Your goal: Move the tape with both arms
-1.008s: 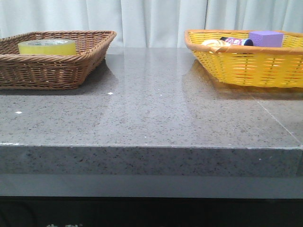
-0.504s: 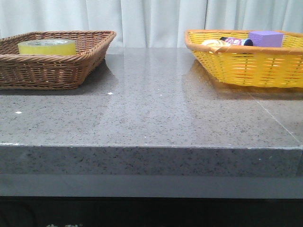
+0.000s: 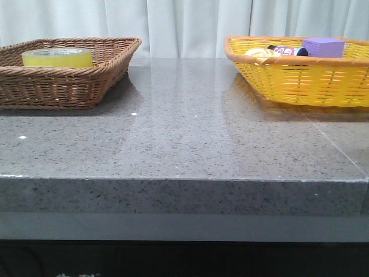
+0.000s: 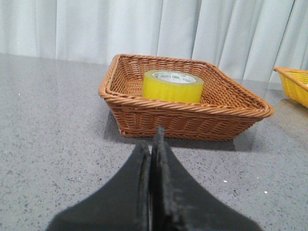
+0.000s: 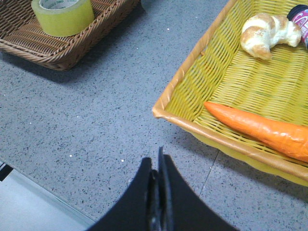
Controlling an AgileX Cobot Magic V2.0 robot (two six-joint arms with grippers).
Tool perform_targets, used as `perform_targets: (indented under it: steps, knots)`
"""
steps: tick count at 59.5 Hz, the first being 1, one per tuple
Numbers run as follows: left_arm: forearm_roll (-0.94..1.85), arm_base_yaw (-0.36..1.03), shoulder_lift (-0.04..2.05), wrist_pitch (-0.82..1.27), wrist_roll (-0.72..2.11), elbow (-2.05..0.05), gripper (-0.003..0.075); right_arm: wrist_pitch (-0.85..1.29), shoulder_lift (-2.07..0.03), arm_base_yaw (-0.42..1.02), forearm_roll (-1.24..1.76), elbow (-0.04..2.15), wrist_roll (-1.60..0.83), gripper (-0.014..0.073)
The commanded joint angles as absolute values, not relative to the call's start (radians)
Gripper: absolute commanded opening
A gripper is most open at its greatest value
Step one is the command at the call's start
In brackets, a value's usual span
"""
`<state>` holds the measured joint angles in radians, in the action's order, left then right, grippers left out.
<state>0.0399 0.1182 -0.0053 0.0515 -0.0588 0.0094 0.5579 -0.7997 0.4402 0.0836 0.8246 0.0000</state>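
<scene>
The yellow tape roll [image 3: 57,57] lies flat in the brown wicker basket [image 3: 86,86] at the table's far left. It also shows in the left wrist view [image 4: 173,86] and in the right wrist view [image 5: 62,16]. My left gripper [image 4: 152,144] is shut and empty, over the grey table in front of the brown basket [image 4: 144,115], apart from it. My right gripper [image 5: 156,166] is shut and empty, over the table near the front edge, beside the yellow basket [image 5: 183,115]. Neither arm shows in the front view.
The yellow basket [image 3: 300,86] stands at the far right and holds a purple block [image 3: 323,47], a dark bottle [image 3: 287,51], a croissant [image 5: 269,30] and a carrot [image 5: 260,127]. The grey stone table [image 3: 184,144] has its front edge close to the camera. White curtains hang behind.
</scene>
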Motion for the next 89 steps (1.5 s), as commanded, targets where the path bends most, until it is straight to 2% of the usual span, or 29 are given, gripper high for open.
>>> perform_targets:
  steps: [1,78,89]
  knots:
    - [0.050,0.118,-0.023,-0.039,-0.050,0.049,-0.0020,0.479,-0.790,0.431,0.078,0.852,0.000,-0.0068]
    - [0.056,0.118,-0.023,-0.037,-0.052,0.049,-0.0020,0.480,-0.782,0.431,0.081,0.847,0.000,-0.0068]
    - [0.056,0.118,-0.023,-0.037,-0.052,0.049,-0.0020,0.410,-0.618,0.278,0.072,0.729,-0.018,-0.0068]
